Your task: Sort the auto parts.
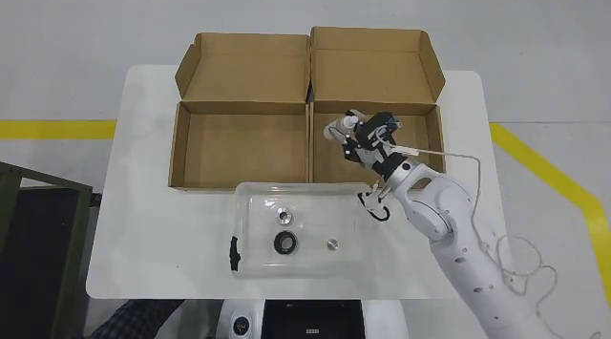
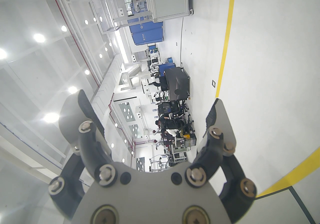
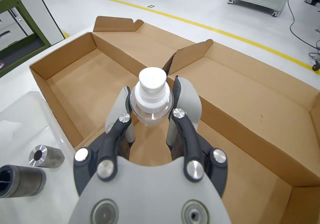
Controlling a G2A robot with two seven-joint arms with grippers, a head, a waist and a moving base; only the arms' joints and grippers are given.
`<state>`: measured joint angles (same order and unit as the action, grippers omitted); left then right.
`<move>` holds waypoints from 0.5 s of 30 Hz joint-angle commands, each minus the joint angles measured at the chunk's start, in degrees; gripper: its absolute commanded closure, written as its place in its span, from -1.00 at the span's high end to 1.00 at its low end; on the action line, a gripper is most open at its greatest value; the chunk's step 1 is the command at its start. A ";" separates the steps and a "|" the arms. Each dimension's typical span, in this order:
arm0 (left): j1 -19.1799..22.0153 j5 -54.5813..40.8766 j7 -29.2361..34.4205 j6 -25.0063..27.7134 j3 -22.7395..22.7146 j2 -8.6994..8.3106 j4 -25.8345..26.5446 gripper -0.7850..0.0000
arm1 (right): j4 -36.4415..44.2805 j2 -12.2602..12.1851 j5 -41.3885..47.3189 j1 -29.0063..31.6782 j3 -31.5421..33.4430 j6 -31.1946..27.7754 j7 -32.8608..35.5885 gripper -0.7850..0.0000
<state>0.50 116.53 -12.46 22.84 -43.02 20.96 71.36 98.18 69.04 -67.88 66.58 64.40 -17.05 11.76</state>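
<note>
I am looking down the right gripper (image 3: 151,90), whose two grey fingers are clamping a small part (image 3: 152,110) by its clear, rounded plastic body; a smooth white stepped cap is sticking out past the fingertips. From above, this gripper (image 1: 346,131) is hanging over the right cardboard box (image 1: 420,143), close to the wall it shares with the left cardboard box (image 1: 239,148), and the part is being held in the air above the box floor. Both boxes are plain brown corrugated card, rectangular, with their lids folding back. The left gripper (image 2: 149,96) is pointing out into the room, its jaws spreading wide with nothing between them. On the white table (image 1: 143,196), just in front of the boxes, a clear plastic tray (image 1: 250,201) with rounded corners is sitting. Inside it I am seeing a bright silver metal sleeve (image 3: 46,156), short, cylindrical and hollow, lying beside a darker, duller metal sleeve (image 3: 21,181) of similar shape; whether the two are touching I cannot tell.
</note>
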 commanded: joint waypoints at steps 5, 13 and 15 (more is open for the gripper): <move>0.00 0.00 0.00 0.00 0.00 0.00 0.00 1.00 | -4.49 0.93 -1.29 -4.36 -3.22 1.70 3.34 -1.00; 0.00 0.00 0.00 0.00 0.00 0.00 0.00 1.00 | -9.29 1.93 -3.39 -7.77 -5.87 3.75 5.26 -0.80; 0.00 0.00 0.00 0.00 0.00 0.00 0.00 1.00 | -10.20 2.14 -3.63 -8.31 -6.40 3.90 5.64 -0.63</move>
<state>0.50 116.53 -12.46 22.84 -43.02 20.96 71.36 88.45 71.08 -71.35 58.56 58.26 -13.24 17.16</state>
